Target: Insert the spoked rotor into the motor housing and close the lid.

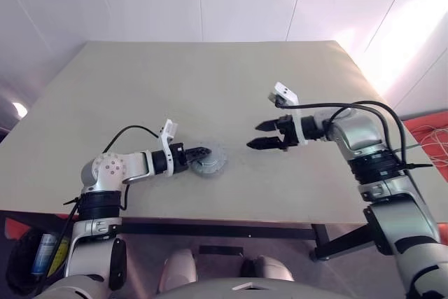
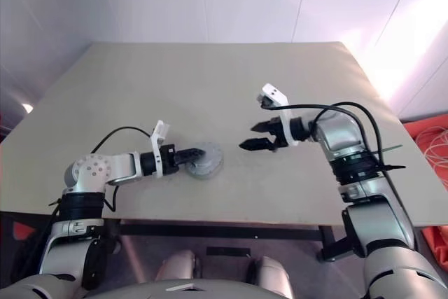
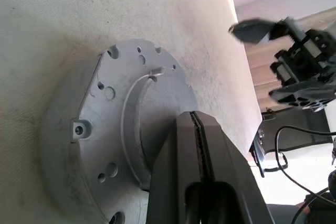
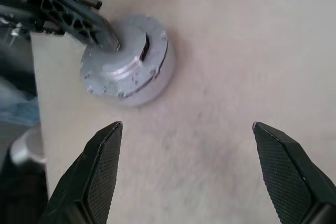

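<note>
A beige desk (image 1: 210,82) carries a round grey motor housing (image 1: 208,160), lying flat near the front edge, left of centre. Its lid (image 4: 123,61) is down over it, pale grey with small holes around the rim. The left gripper (image 1: 199,152) rests on top of the lid, its two black fingers pressed fully together and holding nothing. The right gripper (image 1: 264,134) hangs above the bare desk, well to the right of the housing, fingers spread wide and empty.
</note>
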Robot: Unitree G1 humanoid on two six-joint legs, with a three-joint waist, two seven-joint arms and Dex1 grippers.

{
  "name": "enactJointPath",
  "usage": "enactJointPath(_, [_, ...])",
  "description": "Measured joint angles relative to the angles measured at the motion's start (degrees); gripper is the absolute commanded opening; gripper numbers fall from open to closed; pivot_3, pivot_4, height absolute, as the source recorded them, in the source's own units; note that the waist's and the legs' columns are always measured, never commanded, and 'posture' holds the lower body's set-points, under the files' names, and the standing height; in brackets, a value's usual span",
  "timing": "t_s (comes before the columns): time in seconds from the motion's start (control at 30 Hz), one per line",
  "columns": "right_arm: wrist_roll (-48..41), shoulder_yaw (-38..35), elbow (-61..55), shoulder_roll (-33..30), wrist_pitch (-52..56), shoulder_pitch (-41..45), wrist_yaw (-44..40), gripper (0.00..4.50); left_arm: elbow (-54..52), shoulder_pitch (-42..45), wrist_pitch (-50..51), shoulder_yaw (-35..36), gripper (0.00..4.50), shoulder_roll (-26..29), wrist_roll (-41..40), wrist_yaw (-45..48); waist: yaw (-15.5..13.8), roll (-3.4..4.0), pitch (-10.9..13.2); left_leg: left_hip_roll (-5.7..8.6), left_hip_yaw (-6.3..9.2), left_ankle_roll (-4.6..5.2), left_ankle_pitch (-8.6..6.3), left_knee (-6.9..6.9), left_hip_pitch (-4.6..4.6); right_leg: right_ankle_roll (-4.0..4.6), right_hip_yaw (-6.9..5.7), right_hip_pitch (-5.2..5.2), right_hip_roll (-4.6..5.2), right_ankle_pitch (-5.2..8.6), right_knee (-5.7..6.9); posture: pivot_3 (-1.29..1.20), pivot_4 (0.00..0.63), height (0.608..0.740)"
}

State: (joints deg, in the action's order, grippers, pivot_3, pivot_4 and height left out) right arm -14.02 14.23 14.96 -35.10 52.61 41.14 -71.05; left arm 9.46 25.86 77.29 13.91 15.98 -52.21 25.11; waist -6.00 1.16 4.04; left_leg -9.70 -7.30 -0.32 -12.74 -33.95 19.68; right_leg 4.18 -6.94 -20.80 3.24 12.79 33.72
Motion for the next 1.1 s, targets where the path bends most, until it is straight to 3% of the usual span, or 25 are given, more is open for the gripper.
enactJointPath(0.13, [-3.42,1.52,0.07,0.4,11.94,-1.17,-0.35,4.48,0.44,0.35,-0.13,-0.06,0.0,0.54,0.28,0.28,0.27,0.11,-0.03,-0.01,0.0,0.14,0.11,0.0,0.12,0.0,0.0,-0.17,-0.01,0.0,0.03,0.0,0.0,0.74])
enactJointPath(0.27, [-5.61,0.26,3.63,5.63,19.54,0.15,4.1,4.48,0.45,0.33,-0.69,-0.06,0.0,0.58,0.59,0.38,0.23,0.14,-0.05,-0.03,0.0,-0.08,0.05,-0.01,0.07,0.0,-0.01,-0.14,-0.03,0.0,0.04,0.0,0.0,0.74])
enactJointPath(0.63, [-7.28,-9.38,14.09,16.51,23.94,5.44,17.51,4.48,-0.15,-0.31,-0.69,0.71,0.0,1.69,0.66,0.38,0.47,0.15,-0.07,-0.06,0.0,-0.47,0.26,0.08,-0.04,0.02,-0.01,-0.11,-0.04,-0.02,0.1,0.0,0.0,0.74])
enactJointPath(1.1, [-9.72,-19.59,14.72,28.45,29.62,5.65,30.4,4.48,-0.44,-0.79,-0.88,1.96,0.0,1.94,0.85,0.15,0.49,0.13,-0.12,-0.07,-0.1,-0.92,0.53,0.94,-0.52,0.21,0.04,-0.07,-0.13,0.1,0.08,0.0,0.0,0.74])
